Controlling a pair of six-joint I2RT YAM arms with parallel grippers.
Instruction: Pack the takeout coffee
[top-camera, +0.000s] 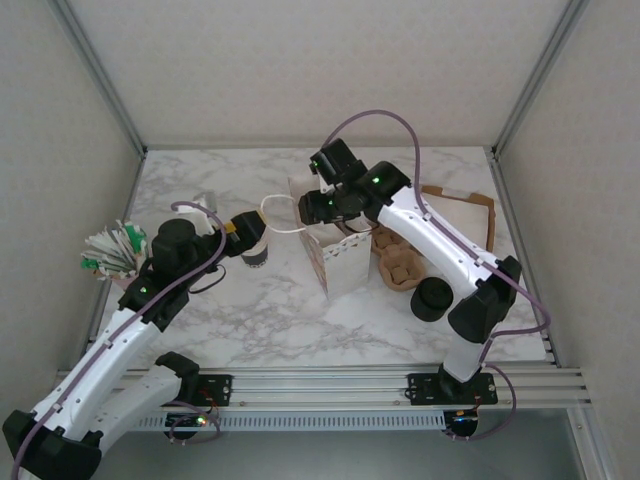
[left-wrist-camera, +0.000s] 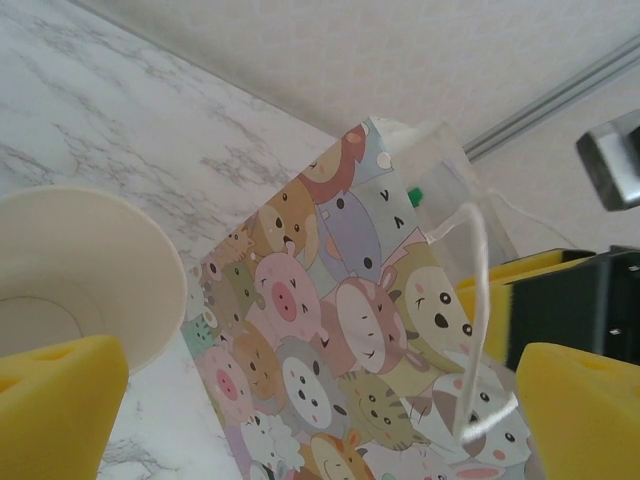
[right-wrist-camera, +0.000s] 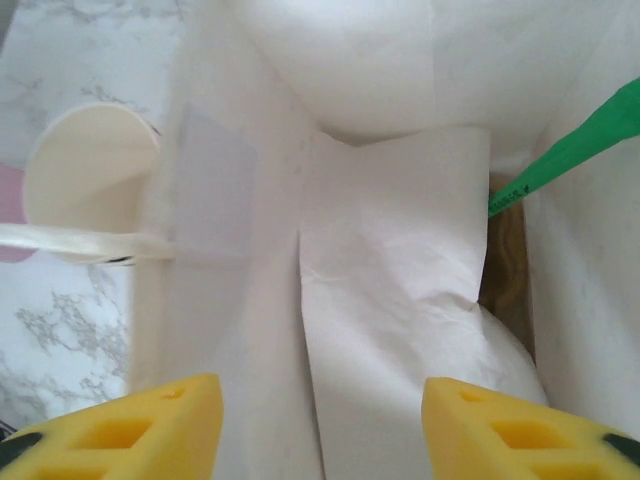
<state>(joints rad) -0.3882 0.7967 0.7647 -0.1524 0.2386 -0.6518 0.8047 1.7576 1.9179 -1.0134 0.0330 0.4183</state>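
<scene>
Bag (right-wrist-camera: 380, 300) interior blurry, perhaps folded paper; left gripper (left-wrist-camera: 320, 410) and right gripper (right-wrist-camera: 322, 425) both spread, empty.

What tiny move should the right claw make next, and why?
Probably lift the right claw straight up, clear of the paper bag. Its yellow fingers stand apart over the bag's open mouth with nothing between them. A green stick leans inside the bag, so the claw seems to have nothing more to do there.

One cartoon-animal paper bag (left-wrist-camera: 340, 330), one open paper cup (left-wrist-camera: 80, 270) and one squat black lid stack (top-camera: 432, 298) are counted.
</scene>
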